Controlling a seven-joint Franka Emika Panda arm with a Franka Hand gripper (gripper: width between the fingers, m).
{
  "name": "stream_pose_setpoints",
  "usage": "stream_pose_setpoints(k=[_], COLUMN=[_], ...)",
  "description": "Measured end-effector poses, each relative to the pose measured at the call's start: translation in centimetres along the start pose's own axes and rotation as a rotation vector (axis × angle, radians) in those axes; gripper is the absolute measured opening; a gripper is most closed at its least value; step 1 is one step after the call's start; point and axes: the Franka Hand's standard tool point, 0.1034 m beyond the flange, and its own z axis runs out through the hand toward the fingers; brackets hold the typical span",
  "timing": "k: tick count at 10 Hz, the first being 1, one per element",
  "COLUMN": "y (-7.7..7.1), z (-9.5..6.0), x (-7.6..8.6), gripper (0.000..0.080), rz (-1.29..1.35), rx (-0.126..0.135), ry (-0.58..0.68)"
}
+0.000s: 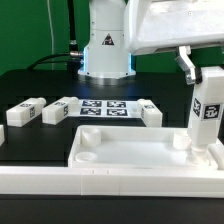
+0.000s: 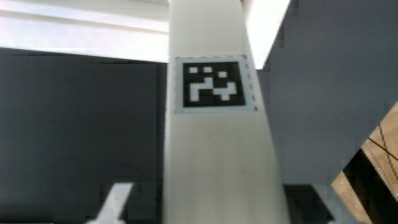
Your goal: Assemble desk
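The gripper (image 1: 200,75) holds one leg (image 1: 208,112) upright, with its jaws narrow on the smooth white square bar. In the wrist view a black-and-white tag (image 2: 214,85) sits on the flat face of the leg. The lower end of the leg stands in the tabletop (image 1: 120,152), in the corner at the exterior view's right, close to the raised rim. The shallow floor of the tabletop lies open beside it. Three other legs (image 1: 62,110) lie on the black table (image 1: 25,142) near the marker board (image 1: 105,108), well apart from the gripper.

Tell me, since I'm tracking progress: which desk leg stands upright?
The leg at the exterior view's right, standing upright at the tabletop's corner; the other three legs lie flat beyond it.
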Motion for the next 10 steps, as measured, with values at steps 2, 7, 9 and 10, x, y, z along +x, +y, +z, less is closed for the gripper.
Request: stream_pose_setpoints(k=[2, 7, 9, 10], y=[-0.1, 0.1, -0.3, -0.3], z=[0.6, 1.3, 1.7, 1.8], x=[-0.4, -0.8, -0.9, -0.8], gripper=[0.0291, 0.0291, 0.0291, 0.0291], rz=[-0.012, -0.014, -0.019, -0.019], rx=[0.001, -0.001, 0.000, -0.002], ry=[-0.004, -0.005, 0.006, 0.015])
